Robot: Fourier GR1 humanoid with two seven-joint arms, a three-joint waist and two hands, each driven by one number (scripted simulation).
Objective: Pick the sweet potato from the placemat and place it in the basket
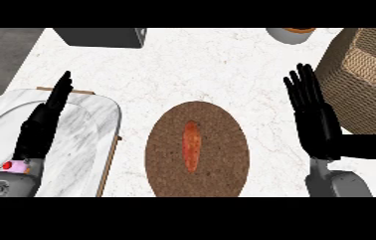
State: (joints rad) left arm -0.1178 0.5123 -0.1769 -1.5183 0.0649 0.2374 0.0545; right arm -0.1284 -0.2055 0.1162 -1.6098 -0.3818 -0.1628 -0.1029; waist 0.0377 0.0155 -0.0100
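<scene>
- Far left of the mat, the robot's left hand (43, 118) rests edge-on with fingers straight and pressed together, over a white marble tray with rounded corners (88, 134).
- Up left of the mat, a dark grey box (101, 36) sits at the counter's far edge.
- Centre: the brown oval woven placemat (197, 149), with the long orange sweet potato (192, 145) lying lengthwise on its middle, untouched.
- Up right of the mat, a round pale container (291, 34), possibly a bowl.
- Right of the mat, the right hand (314, 115), fingers straight, slightly spread, holding nothing.
- Furthest right, the tan wicker basket (354, 77).
</scene>
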